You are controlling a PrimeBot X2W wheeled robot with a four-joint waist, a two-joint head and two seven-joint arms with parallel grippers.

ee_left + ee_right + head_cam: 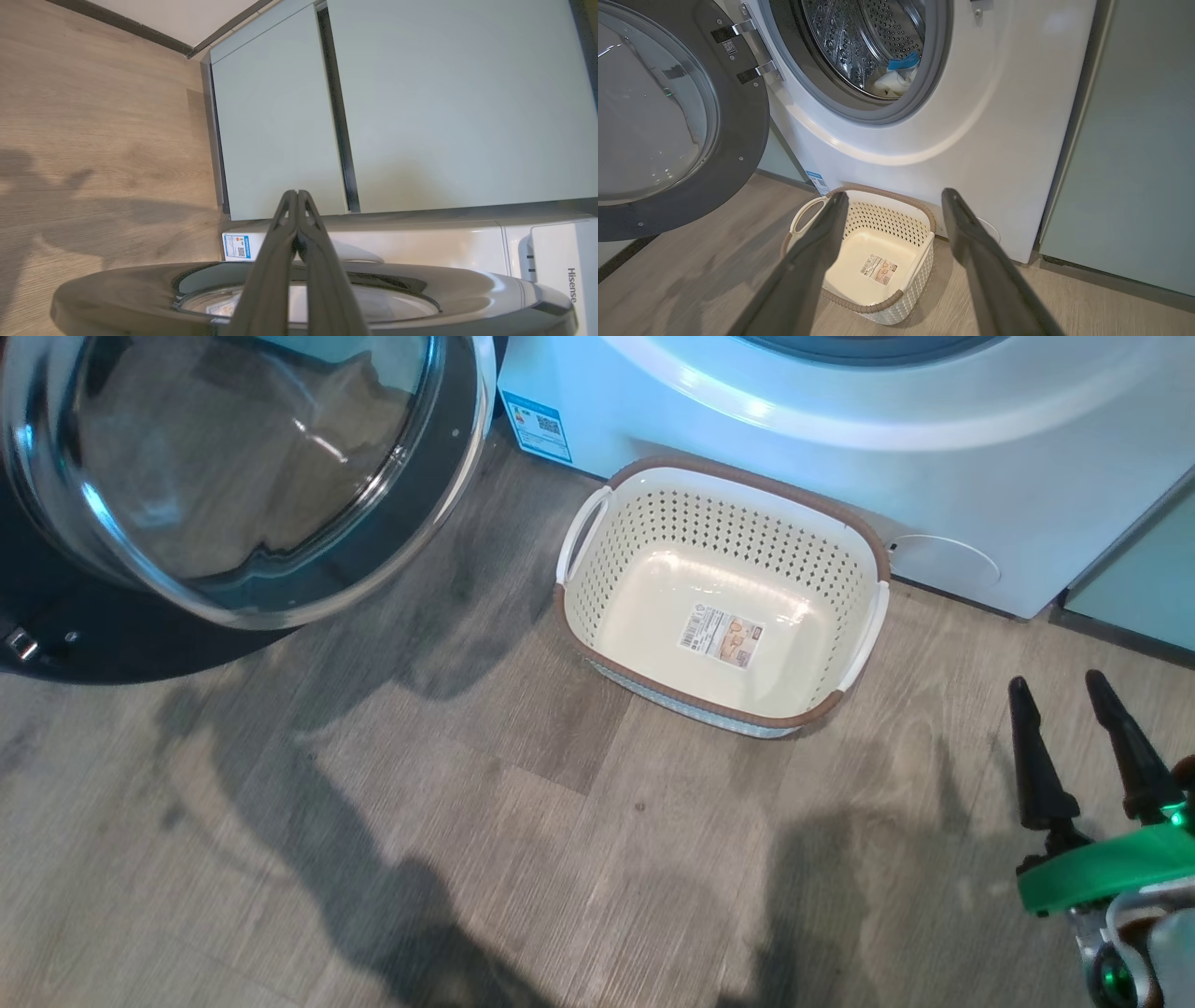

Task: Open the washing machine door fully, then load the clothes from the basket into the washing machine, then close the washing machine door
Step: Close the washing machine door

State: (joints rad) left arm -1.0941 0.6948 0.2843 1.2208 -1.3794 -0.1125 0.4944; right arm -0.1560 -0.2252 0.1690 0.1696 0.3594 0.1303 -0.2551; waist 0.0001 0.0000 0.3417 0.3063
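Note:
The cream basket stands on the floor against the white washing machine, with only a label in its base. The washing machine door hangs swung wide open at the left, glass bowl facing out. In the right wrist view the clothes, pale with a blue piece, lie in the steel drum behind the grey seal, above the basket. My right gripper is open and holds nothing, to the right of the basket. My left gripper is shut on nothing, just above the door's black rim.
Pale teal cabinets stand beside the washing machine, another cabinet on its right side. Wood-look floor spreads in front of the basket, crossed by shadows. A blue sticker sits low on the machine's front.

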